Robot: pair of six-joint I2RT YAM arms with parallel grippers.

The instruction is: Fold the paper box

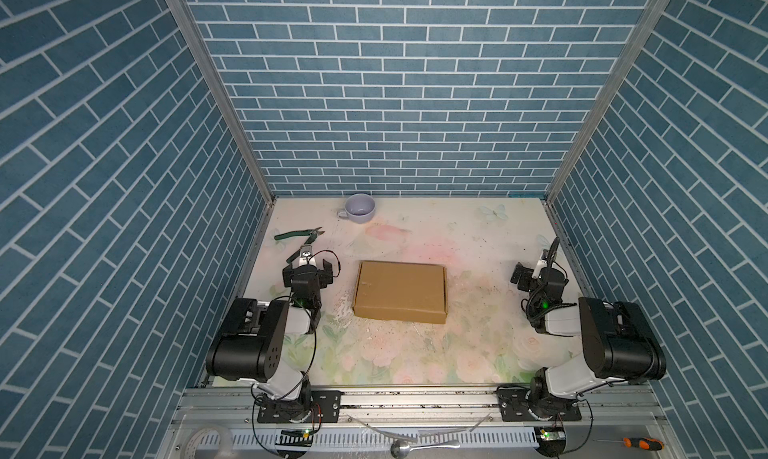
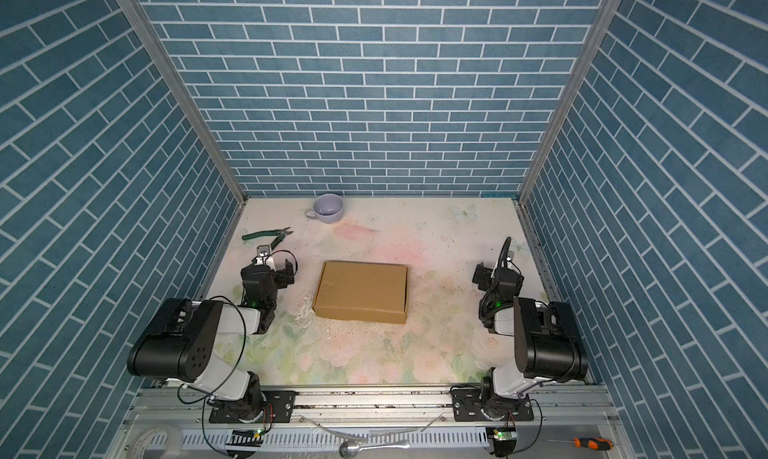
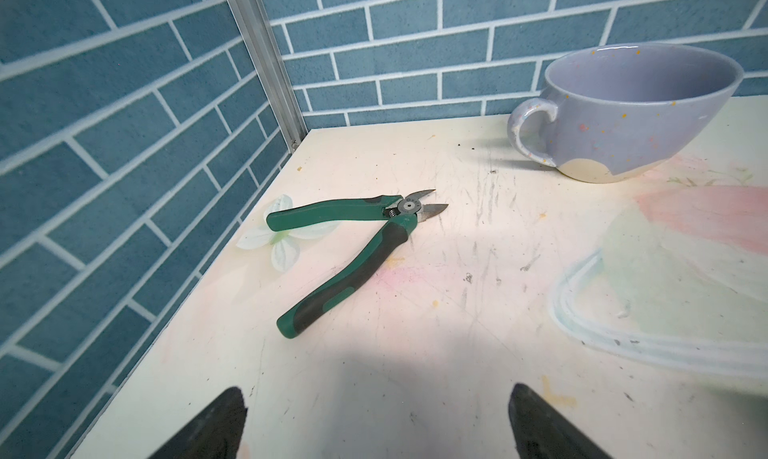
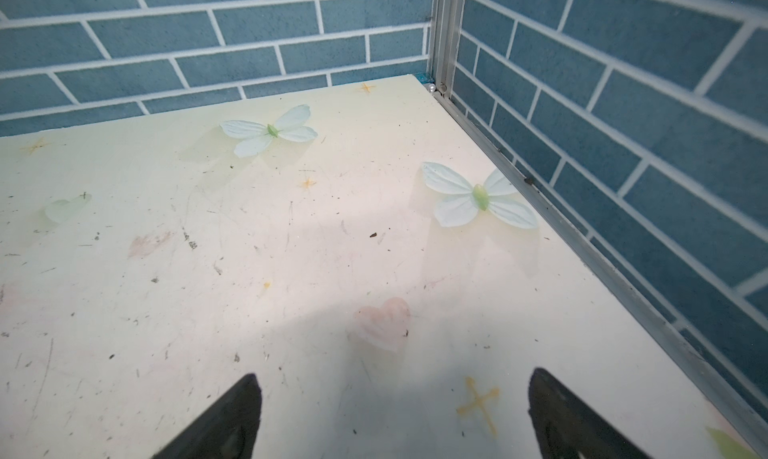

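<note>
The paper box (image 1: pixel 401 290) (image 2: pixel 361 290) is plain brown cardboard. It lies in the middle of the table as a flat closed block with its lid down. My left gripper (image 1: pixel 309 265) (image 2: pixel 270 266) hovers to its left, open and empty, well apart from it. In the left wrist view its dark fingertips (image 3: pixel 226 419) stand wide over bare table. My right gripper (image 1: pixel 537 270) (image 2: pixel 498 270) is near the right wall, also open and empty. Its fingertips (image 4: pixel 241 411) frame bare tabletop. Neither wrist view shows the box.
A lilac cup (image 1: pixel 360 207) (image 3: pixel 631 112) stands at the back left. Green-handled cutters (image 1: pixel 299 235) (image 3: pixel 353 245) lie just beyond my left gripper. Blue brick walls close three sides. A spoon (image 1: pixel 415 446), a tape roll (image 1: pixel 208 438) and a screwdriver (image 1: pixel 640 444) lie beyond the front rail.
</note>
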